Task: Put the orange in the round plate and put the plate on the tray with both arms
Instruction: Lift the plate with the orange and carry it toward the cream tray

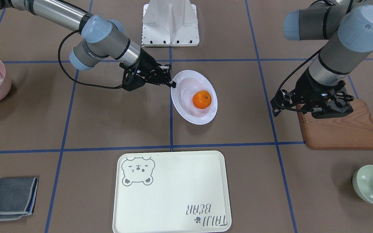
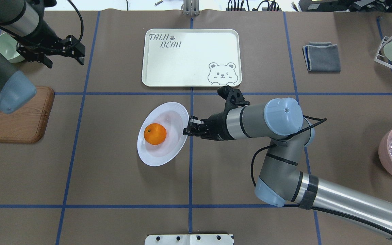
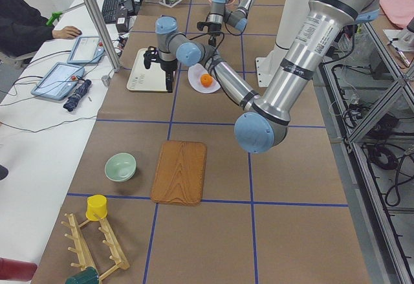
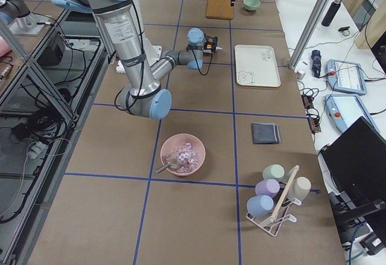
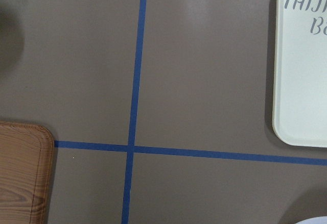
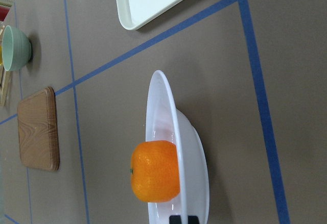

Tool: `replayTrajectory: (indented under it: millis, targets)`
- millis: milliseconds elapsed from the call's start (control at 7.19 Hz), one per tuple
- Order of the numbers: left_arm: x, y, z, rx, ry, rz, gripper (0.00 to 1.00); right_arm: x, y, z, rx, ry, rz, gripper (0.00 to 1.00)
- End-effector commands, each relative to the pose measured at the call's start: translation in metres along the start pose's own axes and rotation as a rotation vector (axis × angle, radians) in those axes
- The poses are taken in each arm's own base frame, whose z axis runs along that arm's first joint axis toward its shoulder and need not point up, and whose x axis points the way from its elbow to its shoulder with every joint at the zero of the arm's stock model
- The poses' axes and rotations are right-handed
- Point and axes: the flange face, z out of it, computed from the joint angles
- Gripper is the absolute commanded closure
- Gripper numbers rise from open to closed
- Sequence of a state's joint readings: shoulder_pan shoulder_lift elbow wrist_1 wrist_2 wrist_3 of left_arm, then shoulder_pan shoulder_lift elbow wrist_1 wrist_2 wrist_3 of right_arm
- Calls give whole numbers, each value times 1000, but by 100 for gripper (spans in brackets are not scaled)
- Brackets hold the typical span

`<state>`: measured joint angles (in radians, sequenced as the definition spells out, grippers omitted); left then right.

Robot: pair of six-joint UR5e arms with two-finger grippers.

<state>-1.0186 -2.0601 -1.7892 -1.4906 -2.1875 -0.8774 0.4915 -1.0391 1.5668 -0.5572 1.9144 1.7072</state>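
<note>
Evidently R gripper [image 2: 186,130] was narrowed onto the rim of the round plate [image 2: 168,109], centre-left of overhead frame. Orange [image 2: 155,133] was seated in the well, just left of the fingertips. Risk judged: plate pinched at one edge only and apparently tilted, so orange could be rolled out or rim slipped. L gripper [image 2: 64,61] was held wide, nothing in it, upper left, well apart from plate. Tray [image 2: 189,58] was not yet reached.

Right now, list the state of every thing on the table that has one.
orange, resting in the plate's well.
round plate, off the tray, looks tilted, rim pinched.
right gripper, shut on the plate's rim.
left gripper, open, empty.
tray, empty.
green bowl, upright, empty.
pink bowl, holding clear cubes.
grey cloth, folded.
</note>
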Motion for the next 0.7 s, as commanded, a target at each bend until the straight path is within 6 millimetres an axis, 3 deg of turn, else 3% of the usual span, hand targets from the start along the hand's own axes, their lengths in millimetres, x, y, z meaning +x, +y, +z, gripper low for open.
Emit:
replayTrajectory:
  millis: [0, 556]
  targets:
    - [0, 0, 0, -1, -1, -1, 2, -6, -7, -11, 8, -53, 31, 100]
    - [0, -1, 2, 0, -4, -1, 2, 2, -16, -36, 11, -169, 54, 100]
